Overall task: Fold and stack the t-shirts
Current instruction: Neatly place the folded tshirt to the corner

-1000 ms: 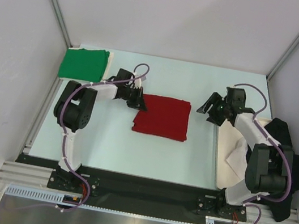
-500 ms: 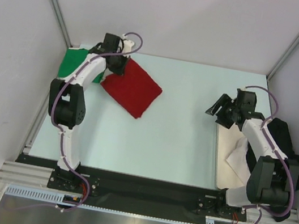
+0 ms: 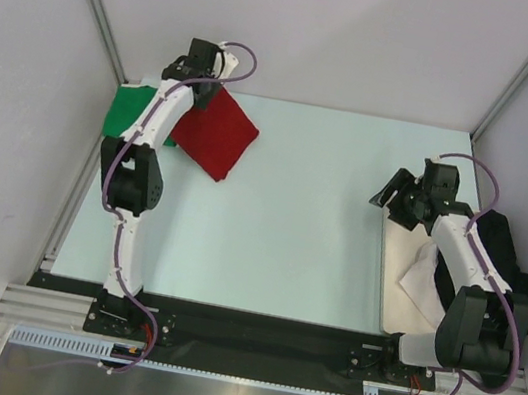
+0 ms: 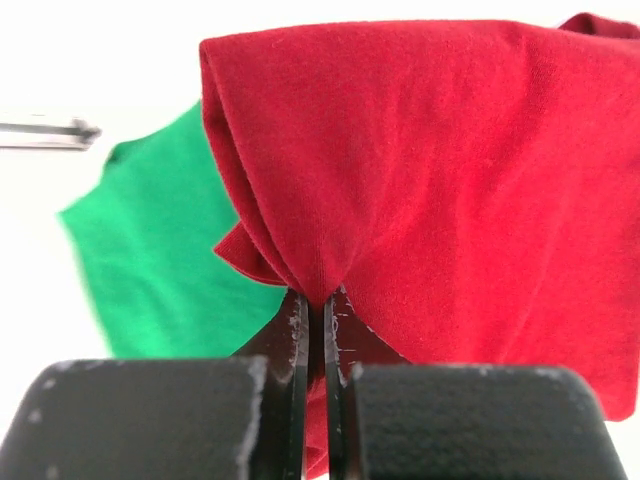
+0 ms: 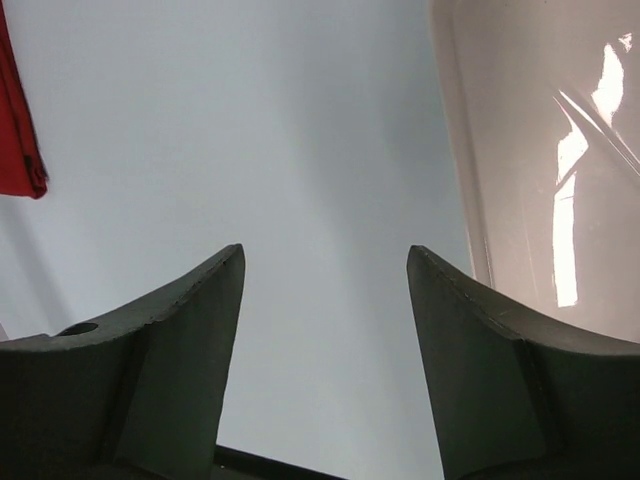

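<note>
The folded deep red t-shirt (image 3: 216, 135) hangs tilted at the back left, one corner pinched in my left gripper (image 3: 203, 96), which is shut on it. In the left wrist view the red t-shirt (image 4: 430, 200) bunches where the left gripper (image 4: 317, 305) grips it. The folded green t-shirt (image 4: 160, 270) lies below and to the left. From above, the green t-shirt (image 3: 130, 114) sits in the back left corner, partly hidden by my left arm. My right gripper (image 3: 396, 194) hovers open and holds nothing; in its own view the right gripper (image 5: 325, 265) frames bare table.
A cream board (image 3: 410, 283) lies along the right side of the table, under my right arm, also seen as the cream board (image 5: 540, 150). A black garment (image 3: 509, 261) is heaped at the right edge. White walls close in on the left, right and back.
My left arm has lifted the red t-shirt from the table's middle and swung it to the back left, beside the green one. The right arm has drawn back slightly to the right.
</note>
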Tool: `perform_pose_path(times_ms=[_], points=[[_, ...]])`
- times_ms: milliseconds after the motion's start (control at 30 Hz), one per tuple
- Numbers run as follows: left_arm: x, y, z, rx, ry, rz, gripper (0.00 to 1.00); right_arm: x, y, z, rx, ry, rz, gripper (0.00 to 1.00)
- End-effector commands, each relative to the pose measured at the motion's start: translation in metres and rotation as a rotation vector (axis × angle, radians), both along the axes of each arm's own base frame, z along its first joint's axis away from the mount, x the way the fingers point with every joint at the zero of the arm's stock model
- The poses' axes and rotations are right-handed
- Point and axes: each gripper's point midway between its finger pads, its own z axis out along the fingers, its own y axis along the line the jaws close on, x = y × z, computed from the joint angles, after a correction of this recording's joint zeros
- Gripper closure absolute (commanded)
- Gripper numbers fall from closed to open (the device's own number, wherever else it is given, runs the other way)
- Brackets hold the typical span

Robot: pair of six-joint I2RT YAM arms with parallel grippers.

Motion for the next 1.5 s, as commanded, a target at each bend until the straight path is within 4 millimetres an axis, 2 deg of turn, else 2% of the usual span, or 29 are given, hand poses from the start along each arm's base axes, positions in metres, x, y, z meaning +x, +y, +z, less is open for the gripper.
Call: perform_pose_path(times_ms=[0, 33, 233, 500, 667, 700, 800, 833, 933, 1200, 1300, 1467], points=[[0.022, 0.023, 0.061, 0.129, -0.169, 0.044, 1.0, -0.004, -0.005, 0.001, -0.026, -0.008, -0.003, 0.29], [0.025, 0.026, 0.07, 0.146, -0.189, 0.046, 1.0, -0.005, -0.005, 0.002, -0.025, -0.01, -0.004, 0.29], [0.026, 0.053, 0.083, 0.126, -0.223, 0.104, 1.0, -0.01, -0.007, 0.0, -0.033, -0.009, -0.013, 0.29], [0.023, 0.086, 0.127, 0.091, -0.329, 0.15, 1.0, -0.012, -0.008, -0.002, -0.038, -0.002, -0.017, 0.29], [0.019, 0.102, 0.143, 0.061, -0.368, 0.176, 1.0, -0.012, -0.009, 0.0, -0.04, -0.005, -0.021, 0.29], [0.017, 0.112, 0.143, 0.06, -0.367, 0.193, 1.0, -0.013, -0.009, -0.001, -0.045, -0.006, -0.019, 0.29], [0.016, 0.129, 0.135, 0.012, -0.357, 0.219, 1.0, -0.014, -0.011, 0.0, -0.052, -0.005, -0.025, 0.29], [0.015, 0.133, 0.125, -0.001, -0.339, 0.23, 1.0, -0.013, -0.012, 0.0, -0.055, -0.005, -0.026, 0.29], [0.016, 0.153, 0.112, -0.009, -0.326, 0.268, 1.0, -0.014, -0.011, 0.001, -0.056, -0.007, -0.023, 0.29], [0.028, 0.202, 0.078, -0.008, -0.317, 0.352, 1.0, -0.014, -0.012, 0.003, -0.057, -0.006, -0.028, 0.29], [0.035, 0.21, 0.061, 0.003, -0.301, 0.354, 1.0, -0.014, -0.012, 0.005, -0.059, -0.005, -0.026, 0.29], [0.044, 0.207, 0.015, -0.005, -0.232, 0.302, 1.0, -0.014, -0.018, 0.009, -0.09, 0.002, -0.035, 0.29]])
